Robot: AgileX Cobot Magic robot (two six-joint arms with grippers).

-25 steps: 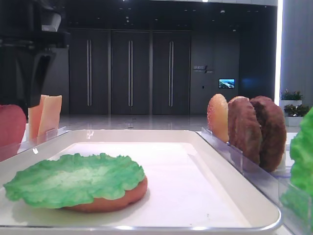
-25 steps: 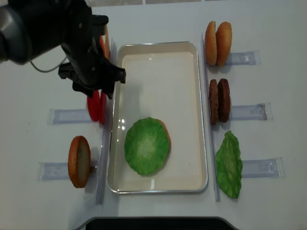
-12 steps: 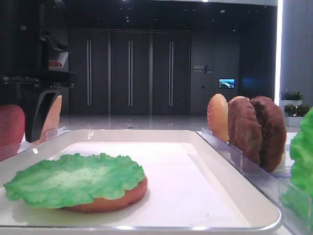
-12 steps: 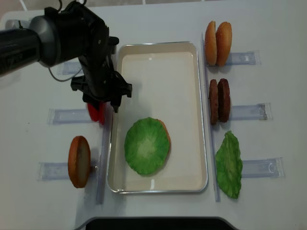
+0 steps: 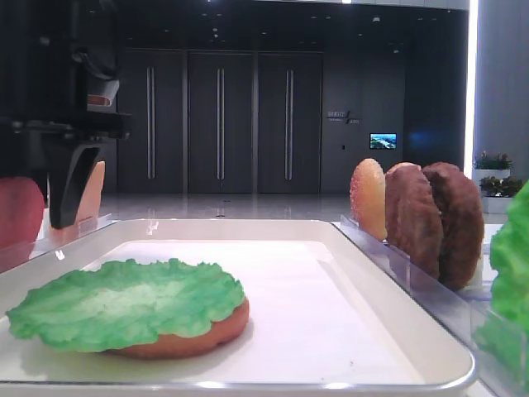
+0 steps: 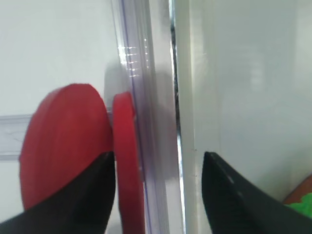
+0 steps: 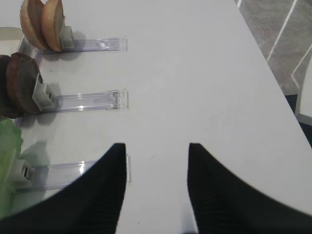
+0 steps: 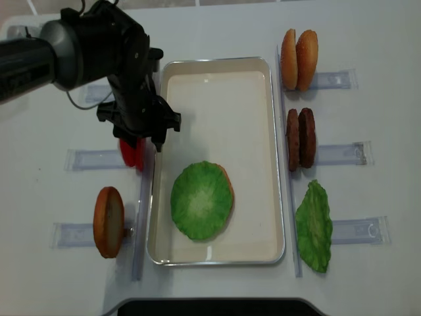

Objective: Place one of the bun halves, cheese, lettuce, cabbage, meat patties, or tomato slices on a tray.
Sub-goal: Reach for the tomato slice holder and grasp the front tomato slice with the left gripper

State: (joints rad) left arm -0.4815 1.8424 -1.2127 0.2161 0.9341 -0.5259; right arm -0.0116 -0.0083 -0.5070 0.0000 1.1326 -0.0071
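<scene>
- Since a second ago the left gripper (image 8: 141,135) has come down almost straight over the tomato slices (image 6: 87,161); in the last half second it has barely moved.
- That suggests a tomato slice is the next piece meant for the tray (image 8: 273,158), with the pick not yet made.
- In the left wrist view the jaws stand apart and empty, one dark finger low on each side, straddling the thinner slice (image 6: 127,161) that stands on edge against the clear rack (image 6: 141,97).
- The left finger overlaps the lower edge of the bigger slice; whether it touches I cannot tell.
- Nothing is clamped: the slices stand upright in their rack, just outside the tray's left rim.
- On the tray a lettuce leaf (image 8: 200,199) lies over a bun half (image 5: 198,335), toward the near end.
- The right gripper (image 7: 156,151) is partly open and empty above bare table, beside the racks of patties (image 8: 300,138), buns (image 8: 298,51) and the spare lettuce (image 8: 314,227).
</scene>
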